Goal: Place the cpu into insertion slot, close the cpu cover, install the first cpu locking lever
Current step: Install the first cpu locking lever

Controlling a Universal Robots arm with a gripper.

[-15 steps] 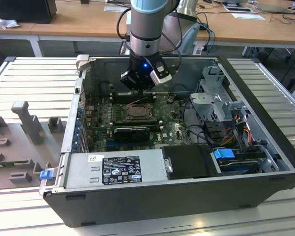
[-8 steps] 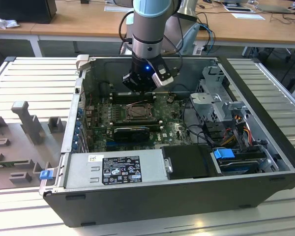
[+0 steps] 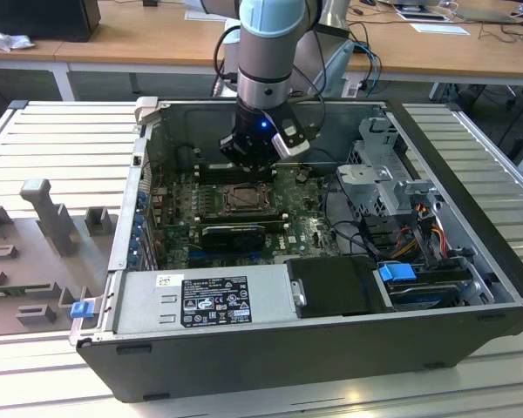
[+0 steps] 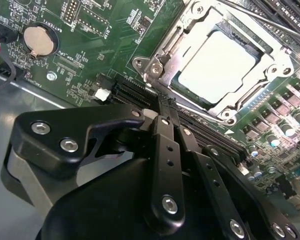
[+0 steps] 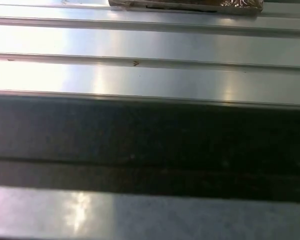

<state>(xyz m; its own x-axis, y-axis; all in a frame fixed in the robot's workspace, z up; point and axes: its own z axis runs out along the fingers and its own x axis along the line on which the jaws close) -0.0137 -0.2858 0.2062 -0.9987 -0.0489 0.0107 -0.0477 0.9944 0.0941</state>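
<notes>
In the second wrist view the cpu (image 4: 217, 65) lies flat in the insertion slot (image 4: 146, 66), its pale face showing through the window of the cpu cover (image 4: 176, 47). The cover is down over the chip. A thin metal lever rod (image 4: 262, 19) runs along one side of the socket. My gripper (image 4: 162, 104) hangs just off the socket's edge over the long black slots, fingers together with nothing between them. In the exterior view the gripper (image 3: 248, 161) hovers right above the socket (image 3: 243, 199) on the green motherboard (image 3: 179, 218).
The open case (image 3: 471, 261) walls in the board. A power supply (image 3: 205, 300) sits along the front, and a drive cage (image 3: 379, 165) with cables is at the exterior view's right. A coin battery (image 4: 38, 40) and black card slots (image 4: 135, 92) lie near the socket.
</notes>
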